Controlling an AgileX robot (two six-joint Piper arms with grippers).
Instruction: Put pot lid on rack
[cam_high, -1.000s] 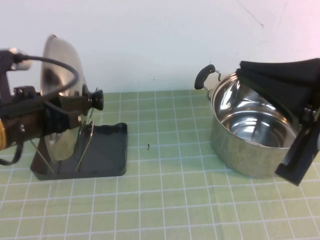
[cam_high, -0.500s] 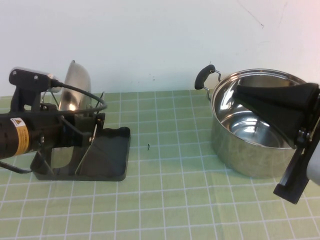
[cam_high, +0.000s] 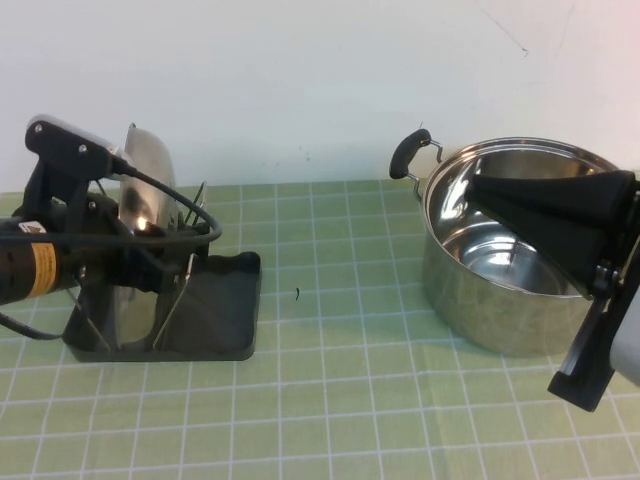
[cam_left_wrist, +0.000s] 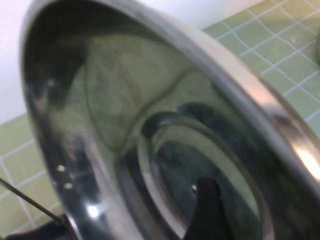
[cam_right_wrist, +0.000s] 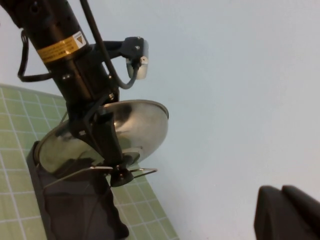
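Note:
The shiny pot lid (cam_high: 142, 175) stands on edge in the rack (cam_high: 225, 305), between its wire loops (cam_high: 172, 290) on the dark grey tray. My left gripper (cam_high: 160, 258) is at the lid's front and is letting go of its black knob. The right wrist view shows the left gripper (cam_right_wrist: 118, 172) at the knob (cam_right_wrist: 120, 178), with the lid (cam_right_wrist: 142, 125) above the rack (cam_right_wrist: 70, 210). The lid's underside (cam_left_wrist: 125, 125) fills the left wrist view. My right gripper (cam_high: 478, 186) is shut and empty, over the pot, far from the rack. It also shows in the right wrist view (cam_right_wrist: 286, 202).
A deep steel pot (cam_high: 480, 305) with black side handles (cam_high: 405, 155) stands at the right, under my right arm. A green checked cloth (cam_high: 330, 400) covers the table. A white wall stands close behind.
The left arm has turned and lowered the lid, which now sits deeper between the rack's wires. The right gripper has shifted slightly over the pot.

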